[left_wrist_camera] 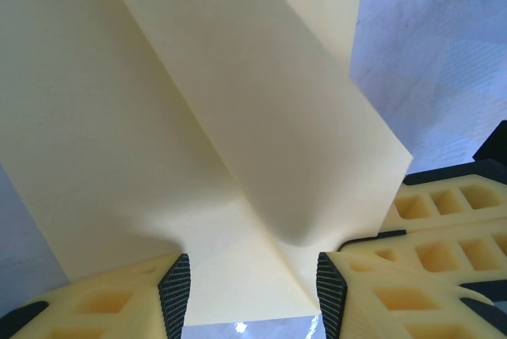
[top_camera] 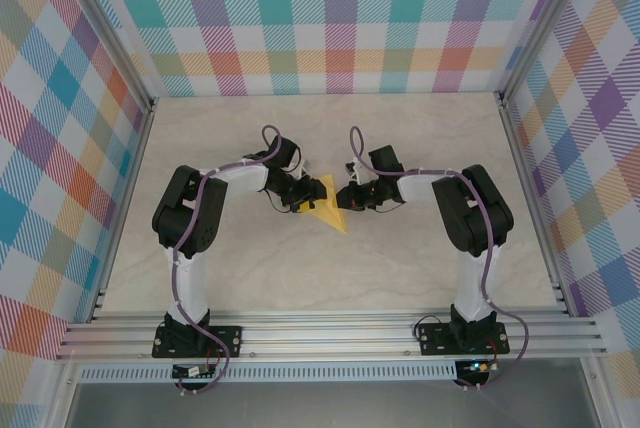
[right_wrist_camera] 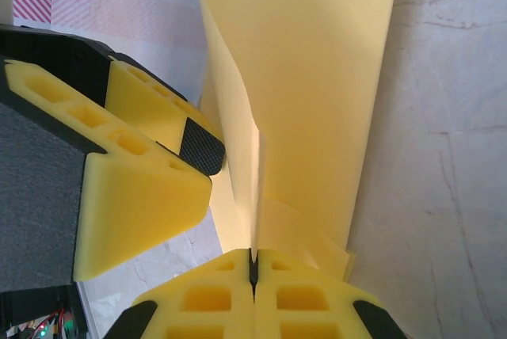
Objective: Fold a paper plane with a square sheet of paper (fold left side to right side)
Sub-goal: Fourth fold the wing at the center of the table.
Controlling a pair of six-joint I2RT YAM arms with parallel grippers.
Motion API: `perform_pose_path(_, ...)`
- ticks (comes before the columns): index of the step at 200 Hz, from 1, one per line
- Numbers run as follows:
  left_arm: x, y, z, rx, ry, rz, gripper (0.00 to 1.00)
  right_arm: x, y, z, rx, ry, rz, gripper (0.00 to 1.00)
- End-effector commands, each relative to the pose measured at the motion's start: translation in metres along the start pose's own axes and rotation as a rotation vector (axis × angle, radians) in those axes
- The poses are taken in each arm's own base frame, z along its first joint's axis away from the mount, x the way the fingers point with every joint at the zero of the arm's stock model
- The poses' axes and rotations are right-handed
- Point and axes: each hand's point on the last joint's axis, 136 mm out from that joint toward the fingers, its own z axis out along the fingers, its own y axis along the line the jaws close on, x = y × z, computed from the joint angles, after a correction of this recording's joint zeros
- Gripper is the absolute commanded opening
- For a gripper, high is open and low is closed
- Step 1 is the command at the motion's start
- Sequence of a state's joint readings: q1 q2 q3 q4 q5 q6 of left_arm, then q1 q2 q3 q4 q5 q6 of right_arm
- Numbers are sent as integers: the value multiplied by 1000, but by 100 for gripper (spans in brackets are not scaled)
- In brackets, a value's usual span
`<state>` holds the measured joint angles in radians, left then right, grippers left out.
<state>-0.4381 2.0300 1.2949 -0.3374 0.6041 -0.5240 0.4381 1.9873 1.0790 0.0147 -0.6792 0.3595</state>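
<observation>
Right gripper (top_camera: 345, 198) and left gripper (top_camera: 301, 201) meet mid-frame in the top view, with the yellow sheet of paper (top_camera: 330, 210) between them and neither arm clearly nearer. From the left wrist we see jaws standing apart, the folded sheet (left_wrist_camera: 198, 133) spanning the gap. From the right wrist, jaws clamp its near edge, its long axis running up-frame. We read no writing.

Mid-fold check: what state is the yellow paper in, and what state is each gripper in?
thin yellow paper sheet: creased and partly folded, one flap lifted and curving, not lying flat.
left gripper: jaws apart, with the paper spanning the gap between them.
right gripper: jaws shut, pinching a thin edge of the paper.
</observation>
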Motion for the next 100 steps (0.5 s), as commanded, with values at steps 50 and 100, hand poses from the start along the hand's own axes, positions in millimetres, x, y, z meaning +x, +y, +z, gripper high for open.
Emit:
perform_pose_path(50, 4, 5, 3, -42, 3, 0, 48, 0, -8, -1, -27, 6, 34, 3)
perform_pose_path(100, 4, 6, 4, -42, 4, 0, 48, 1, -15, 2, -19, 21, 47, 4)
